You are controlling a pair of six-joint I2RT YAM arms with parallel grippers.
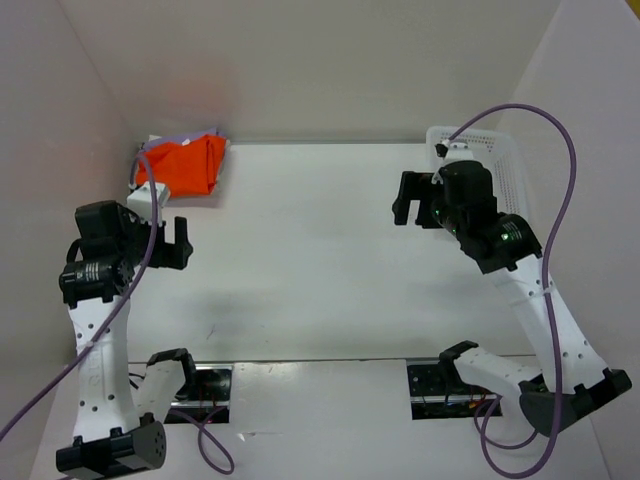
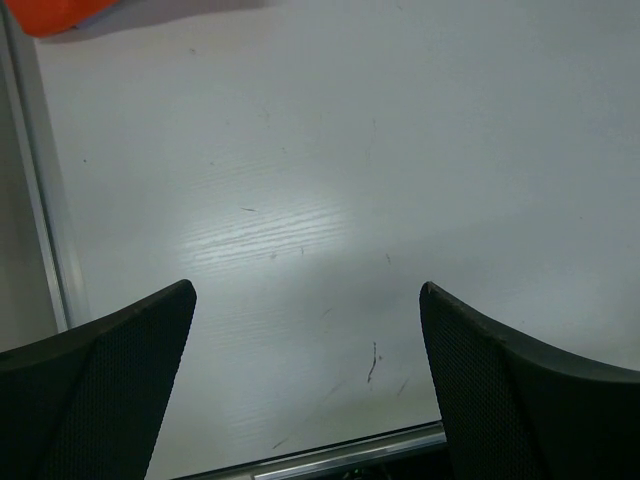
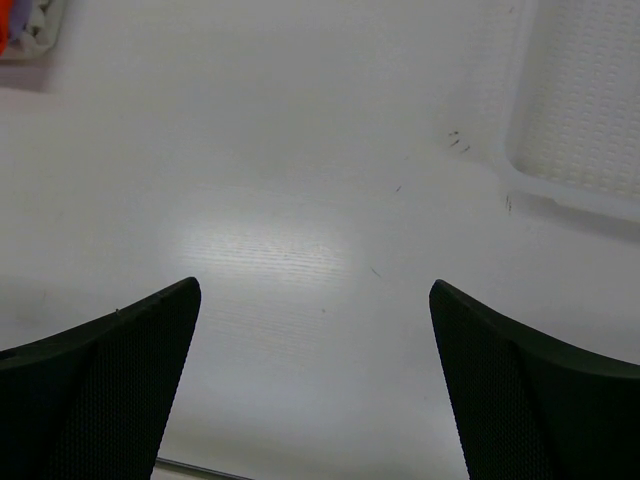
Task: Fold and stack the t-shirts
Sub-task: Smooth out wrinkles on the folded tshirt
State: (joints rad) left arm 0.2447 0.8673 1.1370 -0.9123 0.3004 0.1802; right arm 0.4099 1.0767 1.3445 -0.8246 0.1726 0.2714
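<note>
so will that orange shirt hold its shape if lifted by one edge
Probably floppy: the orange shirt is creased cloth, so it would likely sag and unfold. Pushed across the smooth table, it may bunch rather than slide.

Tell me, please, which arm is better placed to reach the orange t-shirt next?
Left. The left end effector, open, hovers near the orange t-shirt in the far-left corner; the right end effector, also open, is across the table by the basket.

White table (image 1: pixel 320 250) enclosed by plain white walls (image 1: pixel 330 60), softly lit.
</note>
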